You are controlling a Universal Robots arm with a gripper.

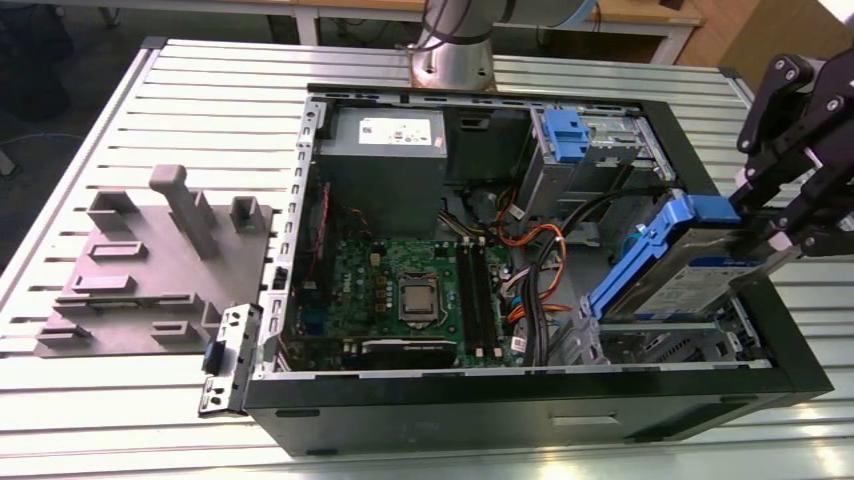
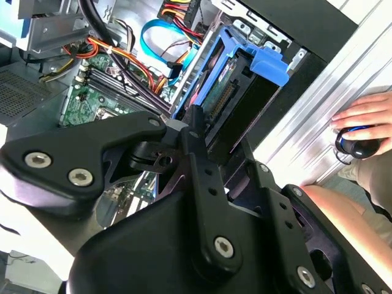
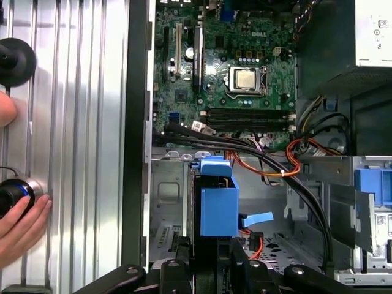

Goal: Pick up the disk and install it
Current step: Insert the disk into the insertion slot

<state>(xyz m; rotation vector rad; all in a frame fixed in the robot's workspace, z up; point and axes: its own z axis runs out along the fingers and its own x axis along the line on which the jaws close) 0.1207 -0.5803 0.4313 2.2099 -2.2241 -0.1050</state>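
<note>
The disk (image 1: 687,262) hangs tilted over a corner of the computer case (image 1: 441,395), pinched at one end by my hand (image 1: 763,243). I judge it stiff, dense and shock-sensitive, safest gripped across its sides.

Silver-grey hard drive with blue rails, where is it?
The hard drive hangs tilted in the black gripper over the computer case, exterior view's right.

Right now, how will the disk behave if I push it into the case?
Probably stiff: the disk looks like a metal block in blue plastic rails. Its smooth faces may slip in the gripper, which holds one end. Tilted over the computer case, it could pivot if bumped.
</note>
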